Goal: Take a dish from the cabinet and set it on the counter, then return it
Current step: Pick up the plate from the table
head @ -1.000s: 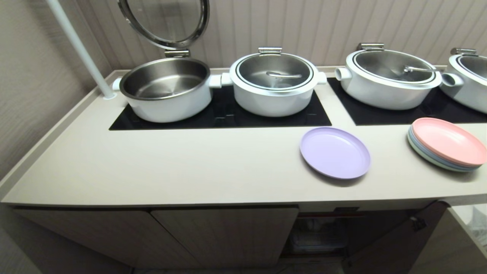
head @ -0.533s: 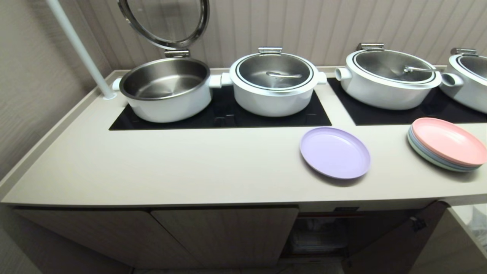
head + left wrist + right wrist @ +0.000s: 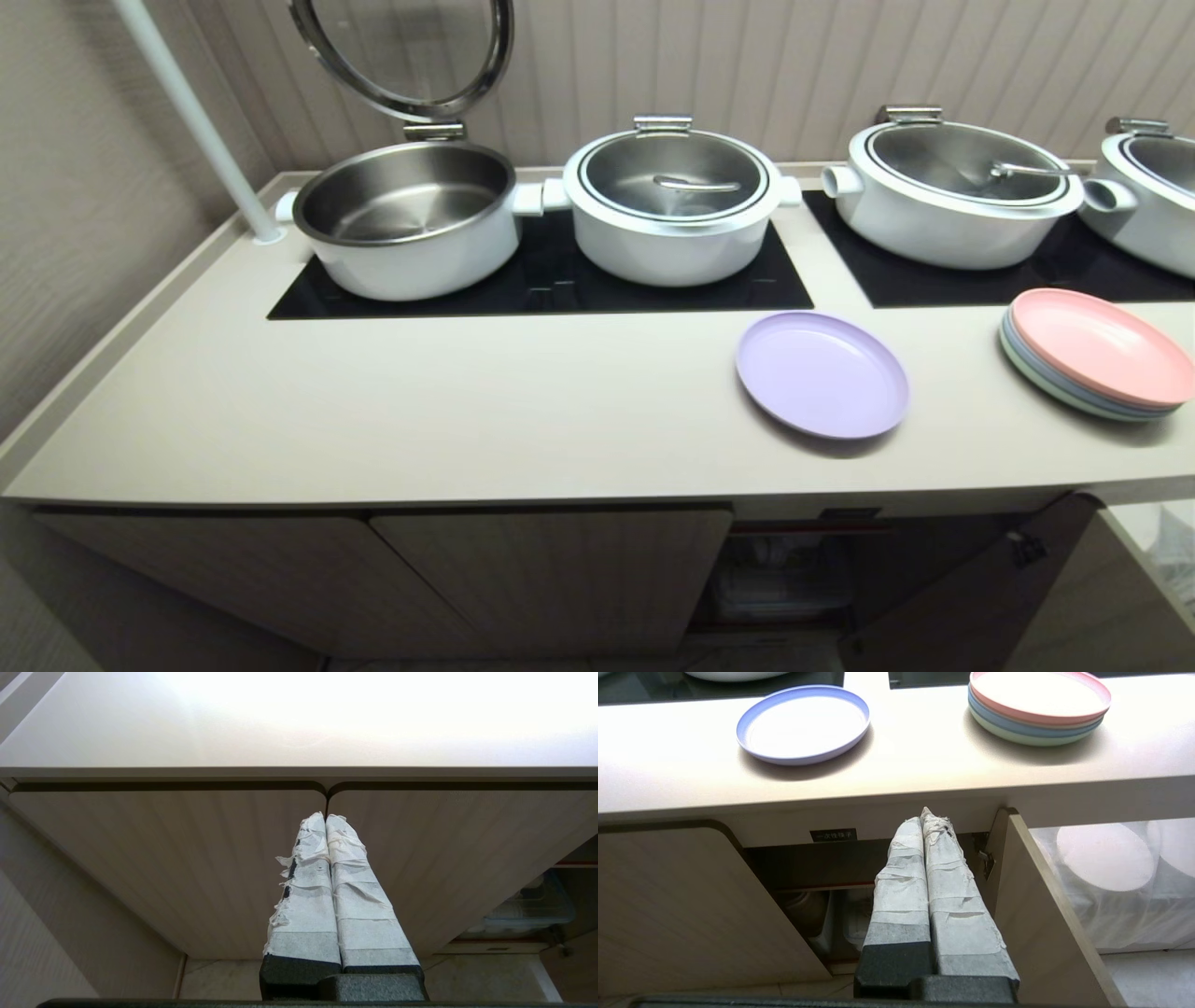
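While the dish (image 3: pixel 822 374) lay flat on the counter (image 3: pixel 467 411), near its front edge and just in front of the black panel (image 3: pixel 560 280), neither of my arms reached it. My right gripper (image 3: pixel 927 817) hung below the counter edge before the cabinet (image 3: pixel 691 896) opening, fingers pressed together, holding nothing. The door (image 3: pixel 1045 914) beside it stood swung out. My left gripper (image 3: pixel 325 817) was also closed and empty, facing the two shut doors (image 3: pixel 187 858). A pink-topped stack (image 3: pixel 1097 355) sat well apart from the dish, to its right. Four pots (image 3: pixel 672 205) stood behind; the leftmost had its lid (image 3: pixel 401 56) raised.
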Controlling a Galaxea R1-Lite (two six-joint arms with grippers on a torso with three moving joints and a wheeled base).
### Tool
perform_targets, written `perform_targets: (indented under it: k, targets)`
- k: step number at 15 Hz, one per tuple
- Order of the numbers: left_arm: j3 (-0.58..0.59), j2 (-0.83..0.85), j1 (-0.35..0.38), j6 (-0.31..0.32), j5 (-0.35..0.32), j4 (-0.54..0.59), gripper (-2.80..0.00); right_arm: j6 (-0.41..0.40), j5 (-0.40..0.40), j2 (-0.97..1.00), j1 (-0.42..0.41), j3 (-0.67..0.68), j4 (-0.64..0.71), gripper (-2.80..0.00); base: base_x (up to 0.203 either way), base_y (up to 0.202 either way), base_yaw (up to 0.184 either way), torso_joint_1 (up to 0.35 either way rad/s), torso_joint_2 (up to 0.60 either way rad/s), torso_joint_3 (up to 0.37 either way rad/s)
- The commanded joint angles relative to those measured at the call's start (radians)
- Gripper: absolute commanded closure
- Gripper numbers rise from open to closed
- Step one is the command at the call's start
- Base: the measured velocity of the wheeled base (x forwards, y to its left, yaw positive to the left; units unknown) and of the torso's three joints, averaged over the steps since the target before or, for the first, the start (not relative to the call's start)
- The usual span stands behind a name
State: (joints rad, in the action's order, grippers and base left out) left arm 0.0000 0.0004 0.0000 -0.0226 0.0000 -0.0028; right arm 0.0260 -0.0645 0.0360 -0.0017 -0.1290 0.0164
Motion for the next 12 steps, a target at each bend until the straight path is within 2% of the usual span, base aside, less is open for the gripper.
perform_targets:
  k: [1, 5, 12]
  targets:
    - [0.000, 0.000, 0.000, 0.000, 0.000, 0.000, 0.00, 0.000, -0.001, 0.096, 0.002, -0.044, -0.009, 0.00, 0.000, 0.000, 0.000, 0.000, 0.00, 0.000]
    - [0.000, 0.000, 0.000, 0.000, 0.000, 0.000, 0.00, -0.001, -0.003, 0.274, 0.037, -0.128, -0.065, 0.00, 0.000, 0.000, 0.000, 0.000, 0.00, 0.000]
    - [0.000, 0.000, 0.000, 0.000, 0.000, 0.000, 0.00, -0.007, -0.038, 0.754, 0.089, -0.366, -0.206, 0.00, 0.000, 0.000, 0.000, 0.000, 0.00, 0.000]
